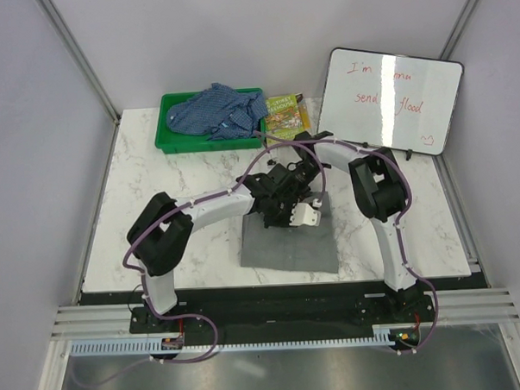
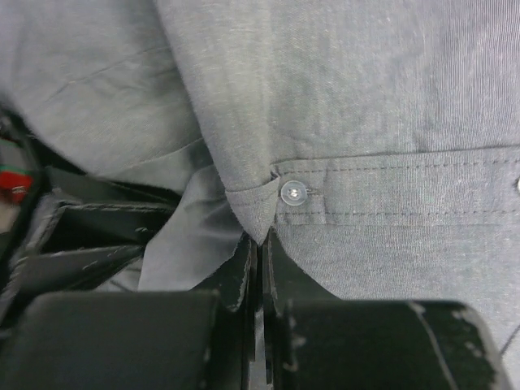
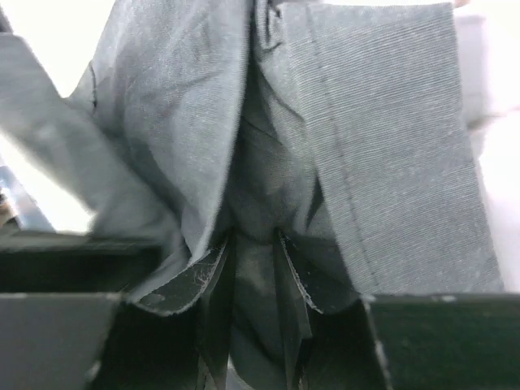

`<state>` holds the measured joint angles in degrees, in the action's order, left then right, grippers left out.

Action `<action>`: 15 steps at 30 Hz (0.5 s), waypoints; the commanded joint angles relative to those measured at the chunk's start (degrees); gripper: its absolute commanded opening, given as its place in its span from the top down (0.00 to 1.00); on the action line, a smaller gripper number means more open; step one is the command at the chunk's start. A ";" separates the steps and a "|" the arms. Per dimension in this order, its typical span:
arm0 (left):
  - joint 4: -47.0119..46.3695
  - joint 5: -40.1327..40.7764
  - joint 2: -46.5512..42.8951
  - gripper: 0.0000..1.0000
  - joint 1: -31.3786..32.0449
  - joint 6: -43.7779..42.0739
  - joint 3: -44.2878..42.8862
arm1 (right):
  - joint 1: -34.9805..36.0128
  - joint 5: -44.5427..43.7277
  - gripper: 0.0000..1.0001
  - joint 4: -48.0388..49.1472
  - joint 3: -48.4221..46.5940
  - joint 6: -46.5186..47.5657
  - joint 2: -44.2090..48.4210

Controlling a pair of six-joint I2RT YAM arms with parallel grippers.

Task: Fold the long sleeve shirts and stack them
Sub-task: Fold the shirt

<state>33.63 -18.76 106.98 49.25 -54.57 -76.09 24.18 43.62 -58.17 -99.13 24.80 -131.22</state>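
My left gripper [image 2: 260,244] is clamped tight on a corner of the grey shirt [image 1: 290,245], just beside a button [image 2: 294,192] on the placket. The right gripper [image 3: 256,244] has a bunched fold of the same shirt between its jaws, which stand a little apart. I can't tell if it's biting.

The grey shirt lies as a flat rectangle on the marble table [image 1: 156,191], mid-front, with both grippers together over its far edge. The blue check shirt [image 1: 217,110] is crumpled in the green bin [image 1: 166,130] at the far left, untouched.

Handling call: thin woven cloth, light and limp, no stiffness. Whatever isn't held will sag and drag. It's not fragile, but I reckon a single layer could slide out of a pinch. I'd grab at the hems, placket or seams, where it's doubled and stitched. I'd also spread the two holds along one edge so the fold stays square, and keep the button out from under a pad.
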 commanded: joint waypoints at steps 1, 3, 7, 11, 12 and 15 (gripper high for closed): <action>-2.78 -3.20 -3.44 0.98 0.75 0.50 6.19 | 1.83 1.99 0.67 2.71 6.04 -0.09 2.36; -2.17 -4.34 -5.80 0.98 1.89 1.21 8.93 | 2.36 3.05 0.67 4.28 9.46 -1.41 4.47; -1.02 -7.42 -10.20 0.96 4.09 4.37 16.49 | 3.15 4.55 0.59 4.82 12.65 -3.35 8.78; -0.41 -8.66 -12.84 0.94 6.20 8.06 19.14 | 1.57 -1.05 0.53 3.68 8.18 -3.88 11.77; -0.40 -8.74 -13.11 0.92 6.20 8.85 18.88 | 1.13 -2.03 0.52 2.72 5.12 -3.44 11.51; -0.05 -7.17 -13.55 0.87 6.03 10.27 16.78 | 0.16 -4.85 0.52 -0.61 -0.51 -1.42 9.06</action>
<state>32.53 -24.34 95.39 55.48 -48.97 -57.67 26.30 43.29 -56.77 -91.61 21.26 -123.35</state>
